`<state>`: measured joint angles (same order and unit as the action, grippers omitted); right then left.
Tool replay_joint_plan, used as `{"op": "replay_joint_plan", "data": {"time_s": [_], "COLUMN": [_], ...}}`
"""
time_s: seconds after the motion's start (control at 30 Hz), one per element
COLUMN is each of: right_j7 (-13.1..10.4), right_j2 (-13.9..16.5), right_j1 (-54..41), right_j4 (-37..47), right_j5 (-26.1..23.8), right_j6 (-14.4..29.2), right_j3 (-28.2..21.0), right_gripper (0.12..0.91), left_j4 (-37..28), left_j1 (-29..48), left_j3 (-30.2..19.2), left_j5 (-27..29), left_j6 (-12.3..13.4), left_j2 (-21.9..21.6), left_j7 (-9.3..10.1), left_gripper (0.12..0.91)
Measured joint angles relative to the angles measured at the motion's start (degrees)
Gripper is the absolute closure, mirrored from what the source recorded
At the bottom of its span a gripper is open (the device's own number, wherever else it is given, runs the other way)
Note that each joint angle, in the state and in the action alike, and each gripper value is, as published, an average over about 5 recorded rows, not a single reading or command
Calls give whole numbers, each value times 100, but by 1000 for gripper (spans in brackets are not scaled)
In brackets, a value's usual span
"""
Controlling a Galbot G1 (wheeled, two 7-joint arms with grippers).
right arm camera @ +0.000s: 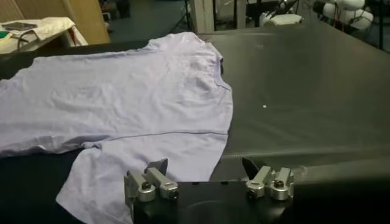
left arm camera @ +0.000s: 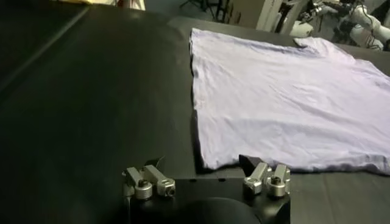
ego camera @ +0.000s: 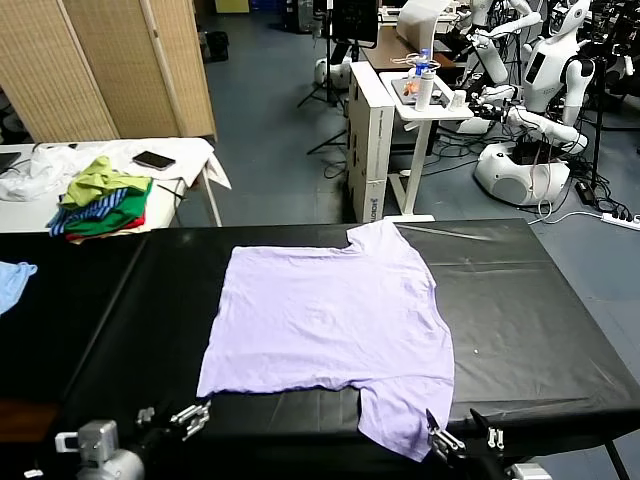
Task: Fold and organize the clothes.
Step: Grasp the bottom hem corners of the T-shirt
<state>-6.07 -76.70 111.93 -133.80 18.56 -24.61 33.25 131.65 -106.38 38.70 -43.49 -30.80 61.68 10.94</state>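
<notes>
The clothes are one pale lavender T-shirt (ego camera: 330,320), spread flat and sideways on the black table (ego camera: 520,300). One sleeve points to the far edge and the other reaches the near edge. My left gripper (ego camera: 175,418) hovers open at the near edge, just off the shirt's near left corner (left arm camera: 210,159). My right gripper (ego camera: 455,425) is open at the near edge, over the rim of the near sleeve (right arm camera: 140,164). In the wrist views the left gripper (left arm camera: 201,163) and the right gripper (right arm camera: 204,164) each hold nothing between their fingers.
A pile of green, blue-striped and red garments (ego camera: 100,200) and a phone (ego camera: 153,160) lie on a white side table at the back left. A light blue cloth (ego camera: 12,280) sits at the table's left edge. A white cabinet (ego camera: 375,140) and other robots (ego camera: 540,90) stand behind.
</notes>
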Motion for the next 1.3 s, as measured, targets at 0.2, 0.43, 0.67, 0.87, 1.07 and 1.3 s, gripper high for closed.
{"op": "replay_joint_plan", "data": {"time_s": [0.2,0.43,0.67,0.87,1.07,1.3], "right_j7": [3,9,13,31,-32,-143], "right_j2": [-22,-66,-92,-97,-97,-61], "right_j1": [-22,-66,-56,-22,146,562], "right_j4": [32,104,120,86,-111,-490], "right_j5": [-33,-89,-93,-92,-114,-127], "right_j6": [-5,-23,-39,-45,-111,-289], "right_j3": [-43,-128,-195,-194,-146,1], "right_gripper": [146,190,355,670,885,885], "left_j4": [-44,-215,-296,-327,-318,-153], "left_j1": [24,105,115,123,109,-37], "left_j3": [-88,-145,-142,-173,-172,-104], "left_j5": [140,225,180,171,171,208], "left_j6": [71,218,278,279,294,279], "left_j2": [82,100,125,150,153,152], "left_j7": [1,13,14,2,0,83], "left_gripper": [123,292,560,827,885,885]}}
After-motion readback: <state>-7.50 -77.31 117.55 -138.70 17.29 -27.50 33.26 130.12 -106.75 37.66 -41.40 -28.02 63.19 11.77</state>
